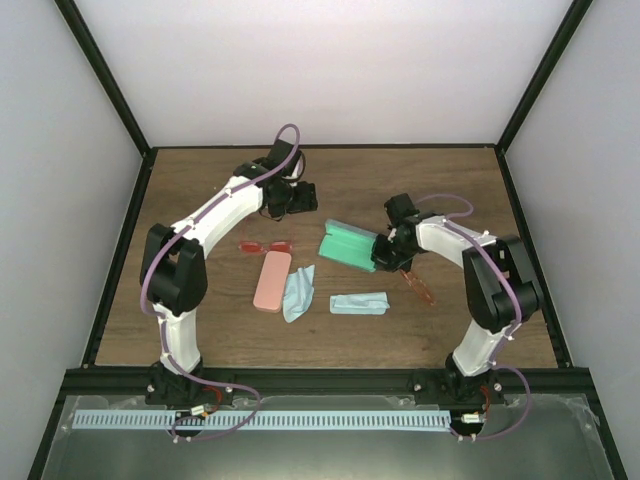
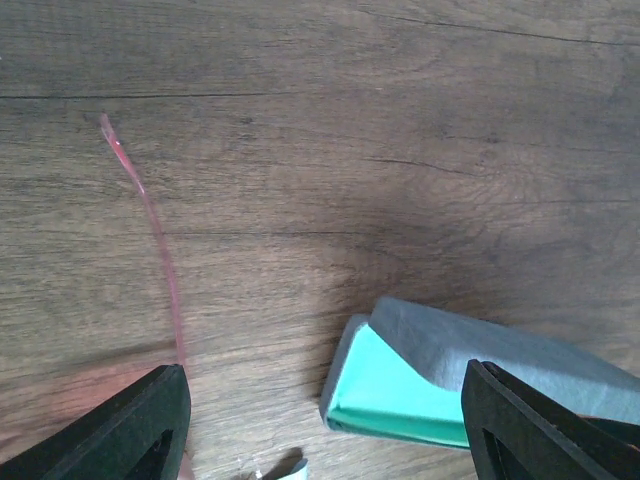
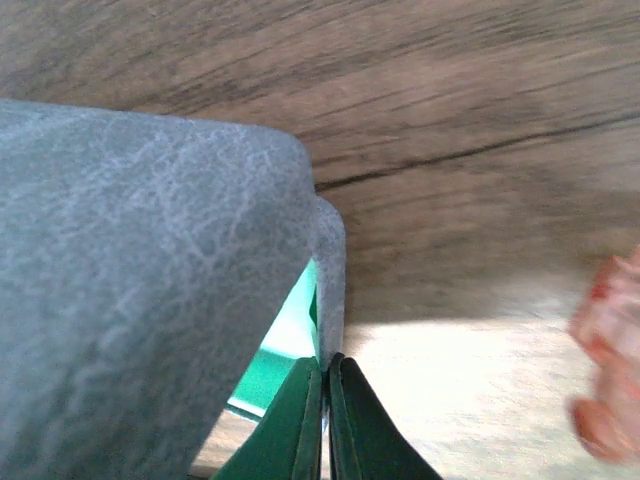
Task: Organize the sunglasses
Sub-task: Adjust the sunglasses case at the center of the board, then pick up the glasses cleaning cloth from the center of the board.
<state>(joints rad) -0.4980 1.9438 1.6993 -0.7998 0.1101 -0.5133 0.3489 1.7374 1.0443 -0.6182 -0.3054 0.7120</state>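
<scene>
The right gripper (image 3: pixel 325 368) is closed fully at the open grey case (image 1: pixel 347 245) rim; a pinch cannot be confirmed. The left gripper (image 2: pixel 330 405) is held wide, empty. The pink sunglasses (image 1: pixel 266 245) are seen by the pink case (image 1: pixel 272 281), the orange pair (image 1: pixel 420 288) beside the right arm (image 1: pixel 470 250); the case should be steadied gently

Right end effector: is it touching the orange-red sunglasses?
Apart. Right wrist view shows bare table between the shut right end effector and the orange-red sunglasses at the frame's right edge.
</scene>
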